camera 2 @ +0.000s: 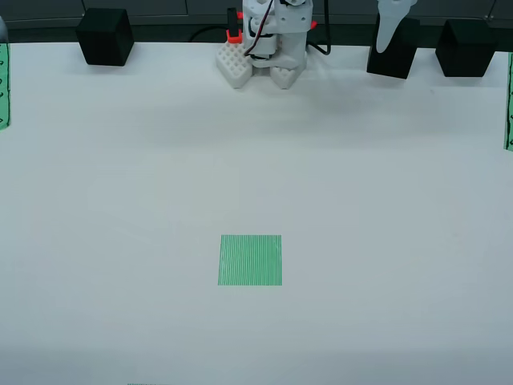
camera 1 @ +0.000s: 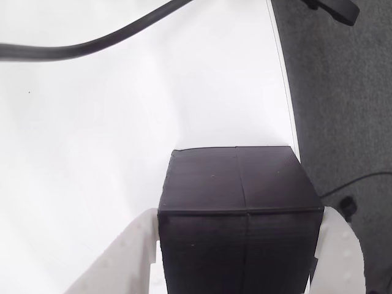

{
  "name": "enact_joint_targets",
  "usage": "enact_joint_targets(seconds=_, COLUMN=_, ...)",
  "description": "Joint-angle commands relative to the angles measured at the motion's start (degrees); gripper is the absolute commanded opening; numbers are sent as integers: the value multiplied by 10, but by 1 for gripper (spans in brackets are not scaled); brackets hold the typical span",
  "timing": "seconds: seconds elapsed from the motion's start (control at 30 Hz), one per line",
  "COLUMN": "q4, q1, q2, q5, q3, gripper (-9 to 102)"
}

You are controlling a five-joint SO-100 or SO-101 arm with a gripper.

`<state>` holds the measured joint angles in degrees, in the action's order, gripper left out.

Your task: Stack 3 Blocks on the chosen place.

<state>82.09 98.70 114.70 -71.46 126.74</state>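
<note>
Black cube (camera 1: 240,214) clamped between white fingers (camera 1: 141,257) in wrist view — same cube (camera 2: 393,53) at upper right of overhead view, near table's (camera 2: 120,200) far edge. Two more cubes along far edge: upper left (camera 2: 105,36), far right (camera 2: 466,46). Green-striped square (camera 2: 250,260) bare, lower centre.

Wrist view: held block (camera 1: 240,220) cut off at bottom edge, its sides hidden behind white fingers (camera 1: 131,257). Overhead view: arm (camera 2: 272,40) cropped by top edge; green strips (camera 2: 508,100) at table's side edges cut off.
</note>
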Motion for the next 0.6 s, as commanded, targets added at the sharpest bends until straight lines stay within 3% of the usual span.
enact_joint_targets(seconds=0.0, q4=-9, q1=-12, q2=-4, q5=6, q3=-3, gripper=22)
enact_joint_targets(seconds=0.17, q4=-19, q1=-82, q2=-4, q5=15, q3=-22, gripper=22)
enact_joint_targets(seconds=0.57, q4=-66, q1=-376, q2=-15, q5=59, q3=-52, gripper=22)
